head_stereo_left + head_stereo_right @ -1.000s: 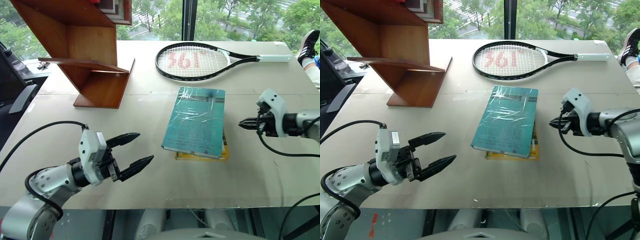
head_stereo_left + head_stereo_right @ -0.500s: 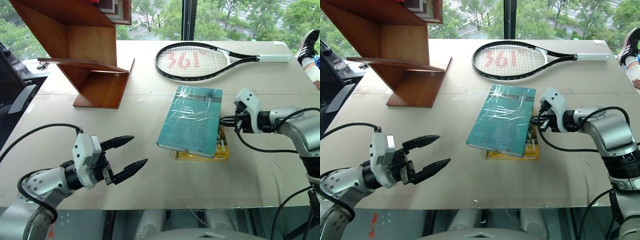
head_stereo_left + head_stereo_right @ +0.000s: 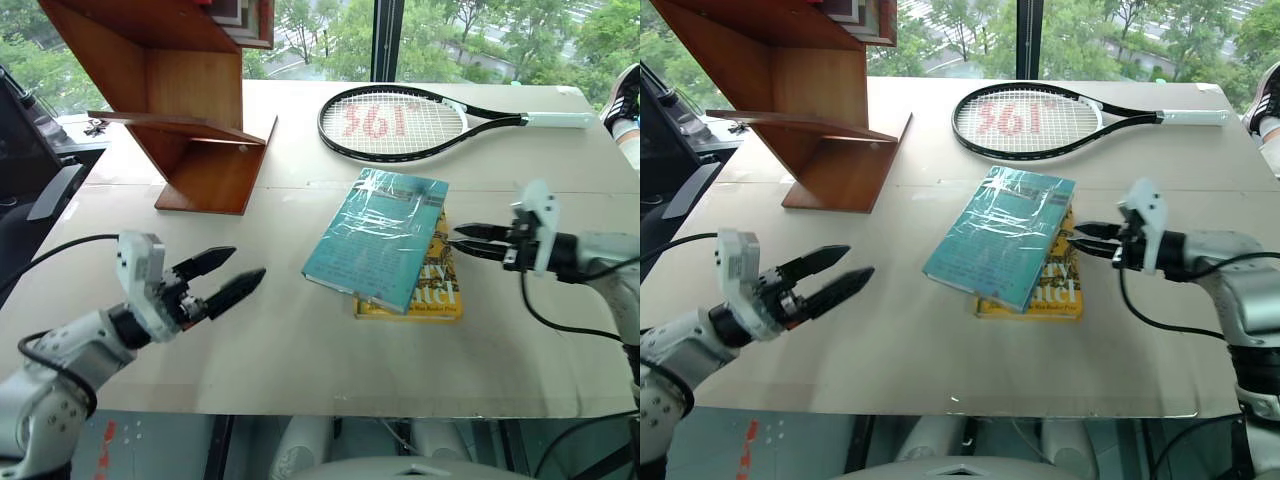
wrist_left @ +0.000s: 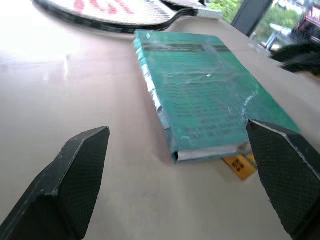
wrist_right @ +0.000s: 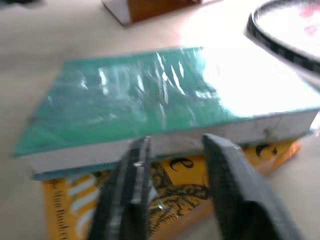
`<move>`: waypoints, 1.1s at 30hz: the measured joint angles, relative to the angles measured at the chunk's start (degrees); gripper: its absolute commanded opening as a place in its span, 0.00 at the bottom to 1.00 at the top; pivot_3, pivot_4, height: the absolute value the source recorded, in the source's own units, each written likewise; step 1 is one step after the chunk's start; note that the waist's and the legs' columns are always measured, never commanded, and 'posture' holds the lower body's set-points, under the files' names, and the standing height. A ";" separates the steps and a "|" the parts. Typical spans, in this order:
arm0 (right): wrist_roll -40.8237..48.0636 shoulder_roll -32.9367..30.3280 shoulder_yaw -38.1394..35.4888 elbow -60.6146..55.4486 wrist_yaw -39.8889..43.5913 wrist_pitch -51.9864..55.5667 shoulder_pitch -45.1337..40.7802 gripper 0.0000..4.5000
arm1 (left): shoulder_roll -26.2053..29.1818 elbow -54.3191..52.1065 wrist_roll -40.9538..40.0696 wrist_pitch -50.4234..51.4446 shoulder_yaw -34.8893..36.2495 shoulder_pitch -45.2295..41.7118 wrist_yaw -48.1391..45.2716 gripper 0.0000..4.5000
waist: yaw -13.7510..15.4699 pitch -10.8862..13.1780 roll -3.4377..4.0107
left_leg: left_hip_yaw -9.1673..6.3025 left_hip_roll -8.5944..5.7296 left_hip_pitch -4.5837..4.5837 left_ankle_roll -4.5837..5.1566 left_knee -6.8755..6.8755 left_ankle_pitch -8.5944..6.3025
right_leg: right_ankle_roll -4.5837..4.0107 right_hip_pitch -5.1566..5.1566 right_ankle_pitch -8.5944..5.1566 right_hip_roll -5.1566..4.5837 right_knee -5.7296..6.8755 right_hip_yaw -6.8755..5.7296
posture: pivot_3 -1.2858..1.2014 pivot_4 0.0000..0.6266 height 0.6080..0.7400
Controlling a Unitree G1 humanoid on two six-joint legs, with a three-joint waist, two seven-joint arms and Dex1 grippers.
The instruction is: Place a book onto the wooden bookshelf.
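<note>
Teal book (image 3: 378, 237) askew over yellow book (image 3: 432, 290)

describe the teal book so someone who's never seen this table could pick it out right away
On the table, in front of the tennis racket and to the right of the wooden bookshelf, two books lie stacked. The teal book is the top one, askew over a yellow book. Its shiny clear wrap and turquoise cover set it apart.

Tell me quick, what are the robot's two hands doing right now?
Left gripper: fingers open, holding nothing.
Right gripper: fingers slightly open, empty, beside the teal plastic-wrapped book.
</note>
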 measured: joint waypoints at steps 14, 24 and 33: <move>11.63 1.29 -12.21 -20.50 -5.28 -3.47 18.86 1.00 | -12.25 60.91 10.46 20.86 -23.86 -49.63 -8.87 1.00 | -1.26 -0.03 -0.30 | 0.00 -0.44 0.01 -0.35 0.11 0.22 | 0.06 0.00 -0.04 -0.04 0.24 0.04 | 0.52 0.24 1.00; 17.75 1.93 -20.20 -31.31 -13.20 -2.55 31.20 1.00 | -22.32 84.96 26.90 14.16 -30.19 -62.73 -32.51 0.84 | -1.20 -0.04 -0.40 | -0.06 -0.43 0.01 -0.11 0.13 0.08 | 0.10 0.00 -0.07 -0.04 0.32 -0.01 | 0.52 0.24 1.00; 22.33 1.82 -22.80 -31.82 -12.71 -4.57 34.41 1.00 | -20.88 86.94 31.76 17.72 -28.84 -62.97 -42.33 0.01 | -1.51 0.00 -0.49 | -0.04 -0.35 0.01 -0.08 0.17 0.08 | 0.11 -0.01 -0.07 -0.02 0.39 0.01 | 0.52 0.24 1.00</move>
